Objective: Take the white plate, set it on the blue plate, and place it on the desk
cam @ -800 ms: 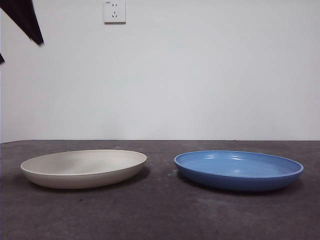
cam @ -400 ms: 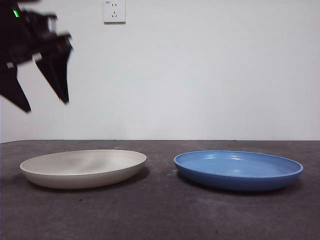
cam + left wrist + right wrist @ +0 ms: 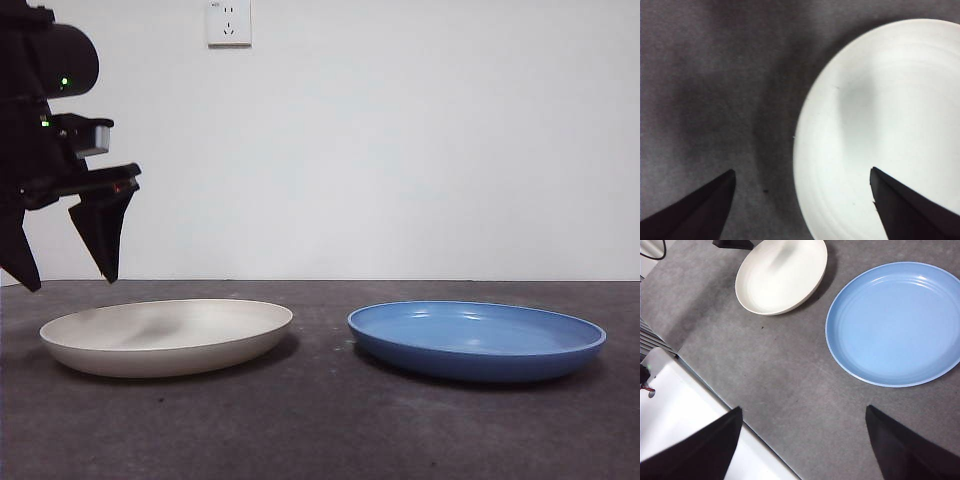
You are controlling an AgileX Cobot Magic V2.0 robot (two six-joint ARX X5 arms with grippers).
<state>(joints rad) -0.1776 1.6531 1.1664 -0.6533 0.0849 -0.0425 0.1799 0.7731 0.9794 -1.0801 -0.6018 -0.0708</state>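
Left gripper [image 3: 62, 265], wide open and empty at frame left, hovers above the white plate [image 3: 167, 337]; nothing is lifted yet.

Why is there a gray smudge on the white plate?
In the front view the left claw hangs open above the white plate, casting a soft shadow; the left wrist view shows that same blurry patch; the right wrist view shows it too.

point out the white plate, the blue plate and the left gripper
white plate [image 3: 165, 335], front view, on its inner surface
blue plate [image 3: 478, 340], front view, on its inner surface
left gripper [image 3: 65, 275], front view, midway between its fingertips
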